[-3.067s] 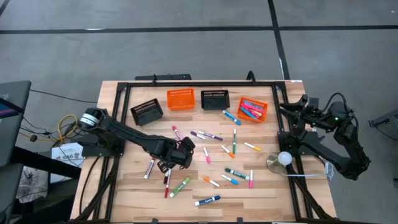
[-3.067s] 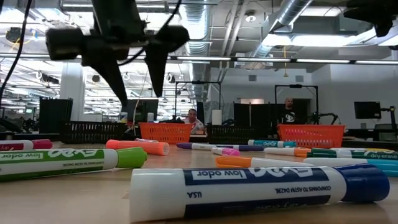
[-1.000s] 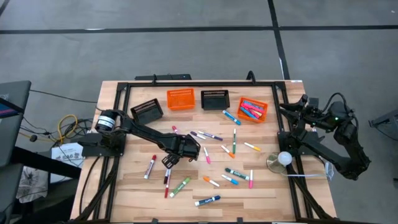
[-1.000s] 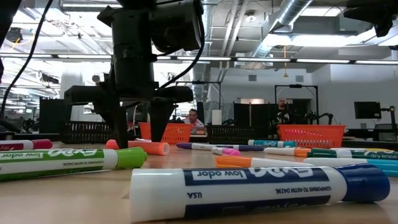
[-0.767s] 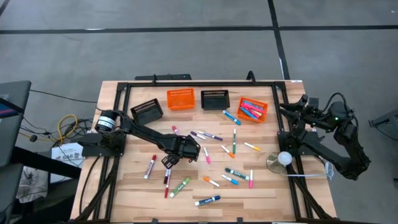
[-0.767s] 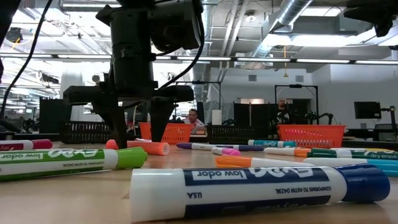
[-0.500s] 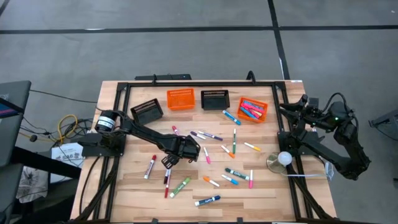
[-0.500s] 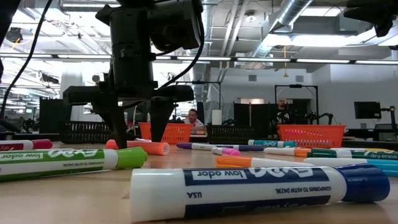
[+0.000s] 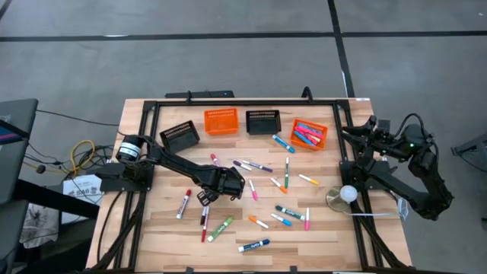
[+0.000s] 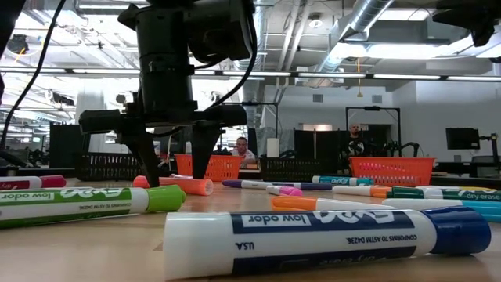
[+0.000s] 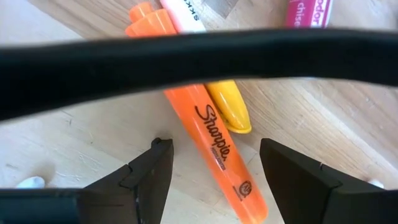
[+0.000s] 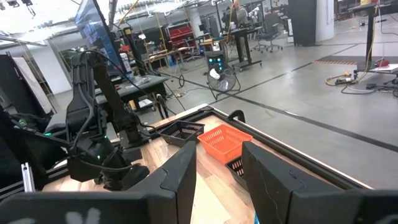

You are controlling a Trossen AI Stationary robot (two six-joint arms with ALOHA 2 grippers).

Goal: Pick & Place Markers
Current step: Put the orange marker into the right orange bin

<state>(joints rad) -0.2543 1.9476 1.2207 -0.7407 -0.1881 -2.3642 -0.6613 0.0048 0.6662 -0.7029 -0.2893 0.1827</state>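
Wooden planks make up the table (image 9: 163,228), which carries a dark frame along its edges. At the far side stand four small baskets in a row: a black basket (image 9: 179,135), an orange basket (image 9: 221,120), a second black basket (image 9: 262,121), and another orange basket (image 9: 309,134) at the right end that already holds several markers. The other markers (image 9: 262,166) lie scattered over the middle and near part of the table, in pink, red, green, blue, orange and white.

The left gripper (image 9: 207,195) is low over the table left of the centre, close to a red marker (image 9: 205,216) and a green marker (image 9: 221,228) on its near side. In the left wrist view its two fingers (image 11: 146,177) stand apart, with an orange marker (image 11: 211,146) lying on the wood between them; a yellow marker (image 11: 227,109) lies touching the orange one. The fingers do not touch the orange marker, so the left gripper is open and holds nothing. In the low view the fingertips (image 10: 205,160) seem to hang just above the table, though this is hard to judge there.

The right gripper (image 9: 370,129) waits at the right edge of the table, raised above the frame. Its fingers (image 12: 180,180) show a gap between them in the right wrist view and nothing is held.

One person sits and another stands far back in the room.
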